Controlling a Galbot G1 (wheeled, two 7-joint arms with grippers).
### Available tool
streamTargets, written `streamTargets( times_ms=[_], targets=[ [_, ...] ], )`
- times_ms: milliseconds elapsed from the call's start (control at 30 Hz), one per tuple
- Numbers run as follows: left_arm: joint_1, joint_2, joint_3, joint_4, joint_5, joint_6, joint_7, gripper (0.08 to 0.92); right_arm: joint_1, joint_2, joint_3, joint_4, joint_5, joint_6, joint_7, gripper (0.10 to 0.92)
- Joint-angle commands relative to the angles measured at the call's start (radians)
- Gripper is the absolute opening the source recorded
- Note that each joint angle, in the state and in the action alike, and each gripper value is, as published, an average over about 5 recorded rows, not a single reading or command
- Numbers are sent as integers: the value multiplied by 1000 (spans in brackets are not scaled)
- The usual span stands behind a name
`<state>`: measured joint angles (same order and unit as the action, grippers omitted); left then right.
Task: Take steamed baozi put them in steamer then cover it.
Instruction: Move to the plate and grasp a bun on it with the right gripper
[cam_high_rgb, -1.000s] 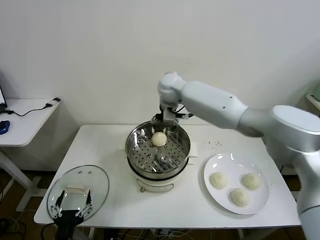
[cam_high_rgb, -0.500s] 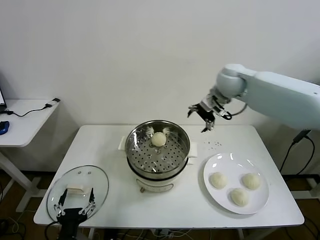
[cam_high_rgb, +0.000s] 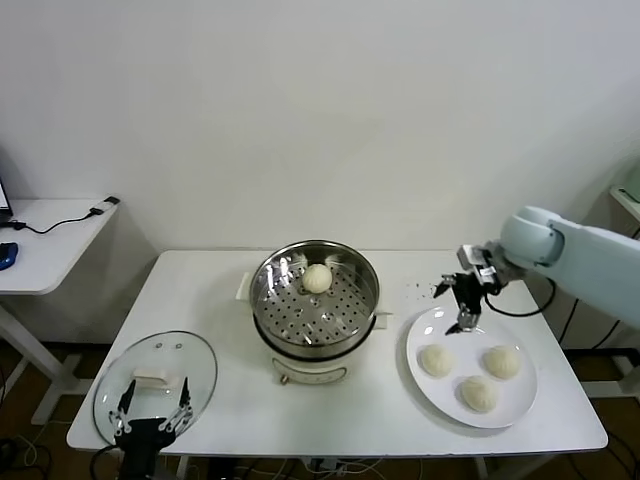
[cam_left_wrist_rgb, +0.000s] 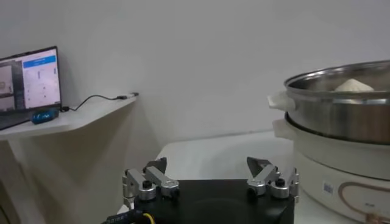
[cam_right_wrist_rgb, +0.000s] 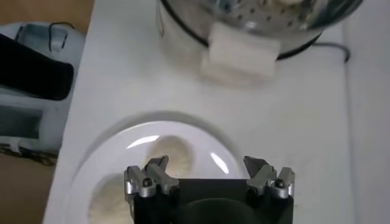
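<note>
The steamer stands mid-table with one steamed baozi on its perforated tray; it also shows in the left wrist view and the right wrist view. Three baozi lie on a white plate. My right gripper is open and empty, above the plate's rear-left edge; its wrist view shows a baozi below it. The glass cover lies at the table's front left. My left gripper is open and parked by the cover's near edge.
A side table with a cable and a blue mouse stands at the left; a laptop shows on it in the left wrist view. A wall runs behind the table. Bare tabletop lies between steamer and front edge.
My right arm swung from over the steamer, where it left one baozi, out to the right and down to the plate. The left arm stayed put.
</note>
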<state>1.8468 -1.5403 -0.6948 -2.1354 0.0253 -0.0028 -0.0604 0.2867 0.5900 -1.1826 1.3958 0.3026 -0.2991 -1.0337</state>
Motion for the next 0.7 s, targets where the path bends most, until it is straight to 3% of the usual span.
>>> streamTargets(
  times_ms=[33,700],
  targets=[
    [0,1,-1,2,1,3,-2,823,-219,-3,101,-47,-72,-50,8,823],
    [-12,1,-10,29,4,-1,-1,823,-266,142,144,-170,-116,-25,20,820]
  ],
)
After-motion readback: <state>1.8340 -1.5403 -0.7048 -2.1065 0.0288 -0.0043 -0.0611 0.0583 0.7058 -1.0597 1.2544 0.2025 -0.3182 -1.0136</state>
